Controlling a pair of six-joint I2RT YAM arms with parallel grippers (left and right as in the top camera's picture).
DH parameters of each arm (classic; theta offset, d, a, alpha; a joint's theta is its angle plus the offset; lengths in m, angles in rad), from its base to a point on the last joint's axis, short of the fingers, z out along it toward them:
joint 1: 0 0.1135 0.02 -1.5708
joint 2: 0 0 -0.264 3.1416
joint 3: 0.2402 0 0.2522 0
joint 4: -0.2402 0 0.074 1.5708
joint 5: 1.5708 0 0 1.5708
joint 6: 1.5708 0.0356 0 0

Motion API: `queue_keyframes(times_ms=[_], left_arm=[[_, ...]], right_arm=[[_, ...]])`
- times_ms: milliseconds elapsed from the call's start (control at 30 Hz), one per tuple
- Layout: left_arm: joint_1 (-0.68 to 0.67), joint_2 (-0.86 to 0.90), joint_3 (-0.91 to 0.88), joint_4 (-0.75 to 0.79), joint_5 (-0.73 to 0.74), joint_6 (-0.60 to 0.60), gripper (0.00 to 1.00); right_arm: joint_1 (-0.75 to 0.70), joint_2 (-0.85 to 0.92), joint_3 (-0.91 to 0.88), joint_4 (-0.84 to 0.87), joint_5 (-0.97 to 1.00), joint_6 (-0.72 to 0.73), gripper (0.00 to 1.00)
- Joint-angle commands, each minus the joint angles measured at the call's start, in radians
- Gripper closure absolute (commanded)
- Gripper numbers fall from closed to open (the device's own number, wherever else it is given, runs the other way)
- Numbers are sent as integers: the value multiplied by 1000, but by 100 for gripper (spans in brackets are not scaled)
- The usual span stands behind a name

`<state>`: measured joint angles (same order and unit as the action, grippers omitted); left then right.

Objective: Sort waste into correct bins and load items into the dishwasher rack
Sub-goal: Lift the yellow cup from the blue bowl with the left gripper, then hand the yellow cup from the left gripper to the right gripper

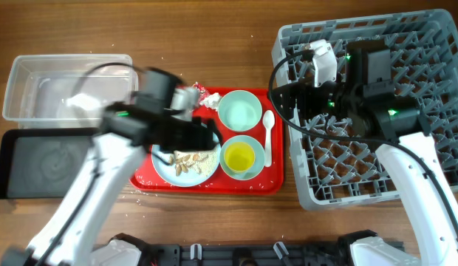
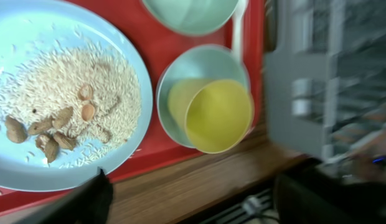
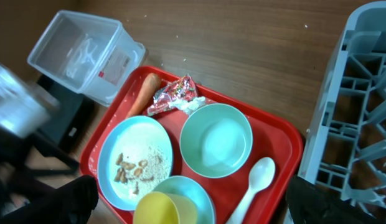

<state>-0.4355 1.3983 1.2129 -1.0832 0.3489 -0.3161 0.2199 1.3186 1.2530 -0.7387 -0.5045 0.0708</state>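
Note:
On the red tray (image 1: 214,185) lie a pale blue plate (image 1: 188,166) with beige scraps (image 2: 56,118), an empty mint bowl (image 1: 239,111), a second bowl (image 1: 251,171) holding the yellow cup (image 1: 238,156), and a white spoon (image 1: 268,137). The right wrist view shows the carrot (image 3: 143,93), wrapper (image 3: 174,93) and tissue (image 3: 192,104) at the tray's far edge. My left gripper (image 1: 203,137) is open and empty over the plate and cup (image 2: 218,115). My right gripper (image 1: 288,100) is open and empty at the left edge of the grey rack (image 1: 377,111).
The clear tub (image 1: 37,89) stands at the far left with the black tray (image 1: 44,159) in front of it. The rack fills the right side. Bare wood runs along the table's back and front.

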Motion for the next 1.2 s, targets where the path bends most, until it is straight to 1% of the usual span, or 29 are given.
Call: queue_keyframes(times_ms=[0,33,67,100,167,200,233,300,333,400,467,500,567,600,633,667,700,733,767,800,867,933,1067,1167], left_arm=[[-135,140,8,14,-229,-68,31],[-153,179,8,19,-231,-76,36],[-172,229,8,27,-230,-85,42],[-189,278,8,39,-230,-85,50],[-212,348,8,90,-227,-85,60],[-216,359,8,104,-227,-85,67],[-215,362,9,107,-227,-86,95],[-198,343,37,80,-209,-93,96],[-179,319,83,33,-172,-93,96],[-138,262,145,-33,-166,-93,96],[-19,144,169,-31,-98,-90,96],[47,105,169,-16,-21,-78,96],[227,60,169,23,342,32,96],[330,62,168,12,578,95,96],[382,69,167,-15,705,135,96],[430,75,166,-71,830,185,96],[457,76,166,-126,901,224,96],[469,75,166,-171,937,248,96],[471,75,166,-204,967,261,96],[470,75,166,-225,993,261,96],[457,74,166,-233,1044,261,96],[431,74,167,-230,1057,264,96],[401,73,166,-230,1076,264,96],[378,73,166,-219,1075,264,96]], right_arm=[[1,-2,28,-6,34,98,0],[1,-2,28,-11,53,111,0],[1,-2,28,-22,71,115,0],[1,-2,28,-29,71,115,0],[1,-2,28,-37,71,115,0],[1,-2,28,-37,71,116,0],[1,-2,28,-40,70,116,0],[1,-2,28,-47,71,116,0],[1,-2,28,-47,71,116,0],[1,-2,28,-51,70,116,0],[1,-2,28,-71,70,115,0],[2,-2,28,-79,70,116,0],[2,5,28,-85,25,116,0],[2,11,28,-80,-34,116,0],[4,14,28,-71,-101,113,1],[10,15,28,-41,-226,107,4],[22,15,28,14,-356,67,6],[40,15,28,93,-509,19,7],[57,15,28,169,-608,-1,7],[78,15,28,241,-654,0,8],[112,16,28,322,-656,0,9],[165,21,28,393,-656,8,8],[235,49,28,410,-626,11,9],[258,73,28,409,-626,32,33]])
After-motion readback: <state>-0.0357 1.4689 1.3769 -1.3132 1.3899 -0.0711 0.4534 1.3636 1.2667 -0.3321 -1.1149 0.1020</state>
